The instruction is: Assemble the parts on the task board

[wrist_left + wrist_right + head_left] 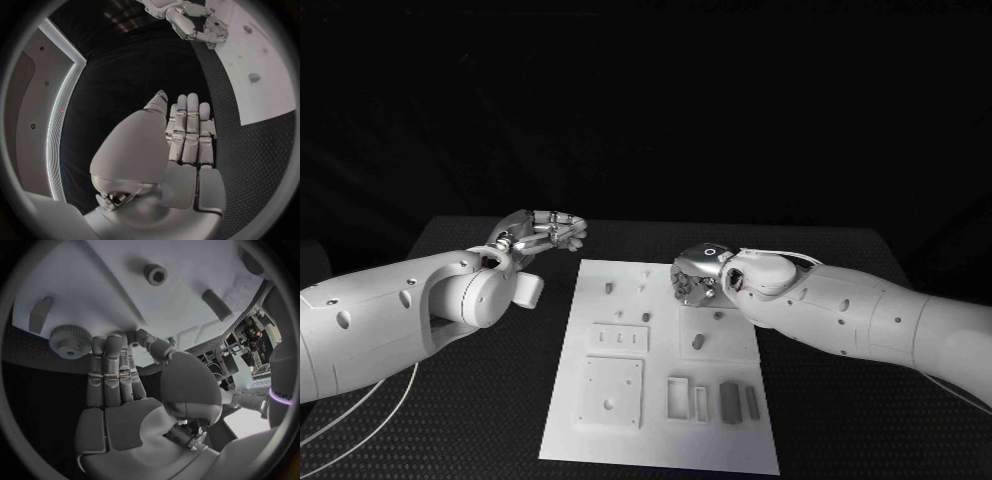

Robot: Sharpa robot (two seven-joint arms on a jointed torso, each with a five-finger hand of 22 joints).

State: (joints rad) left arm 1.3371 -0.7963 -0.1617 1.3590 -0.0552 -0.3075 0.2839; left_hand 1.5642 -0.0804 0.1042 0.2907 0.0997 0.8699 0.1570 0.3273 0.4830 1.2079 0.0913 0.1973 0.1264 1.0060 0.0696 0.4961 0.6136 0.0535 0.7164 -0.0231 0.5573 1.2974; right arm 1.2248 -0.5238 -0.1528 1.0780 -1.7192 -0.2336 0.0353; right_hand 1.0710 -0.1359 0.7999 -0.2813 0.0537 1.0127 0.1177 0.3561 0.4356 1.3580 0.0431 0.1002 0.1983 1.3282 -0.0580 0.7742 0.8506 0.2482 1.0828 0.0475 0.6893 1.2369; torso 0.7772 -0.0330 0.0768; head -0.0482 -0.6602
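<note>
We see the black table (pixel 473 400) first, with the white task board (pixel 661 420) lying flat in its middle, long side running away from the robot.

Our left arm (pixel 387 320) comes in beside the board's left edge, and its left hand (pixel 538 235) hangs over bare table just off the board's far left corner. In the left wrist view its fingers (pixel 187 130) lie side by side with nothing between them, so we call it part curled and empty.

Our right arm (pixel 877 320) reaches across the board's right edge, and the right hand (pixel 697 275) is over the board's far right part. In the right wrist view its fingers (pixel 112 370) are extended together, tips close to a small gear (pixel 67 339) near the board's edge; we cannot tell whether they touch it, and nothing is held.

On the board, a row of slotted blocks (pixel 711 398) sits near the front right, a square plate (pixel 615 390) to their left, and small pegs (pixel 609 287) stand farther back. A hexagonal nut (pixel 155 274) and an oblong part (pixel 215 304) lie on the board nearer us than the right hand.
</note>
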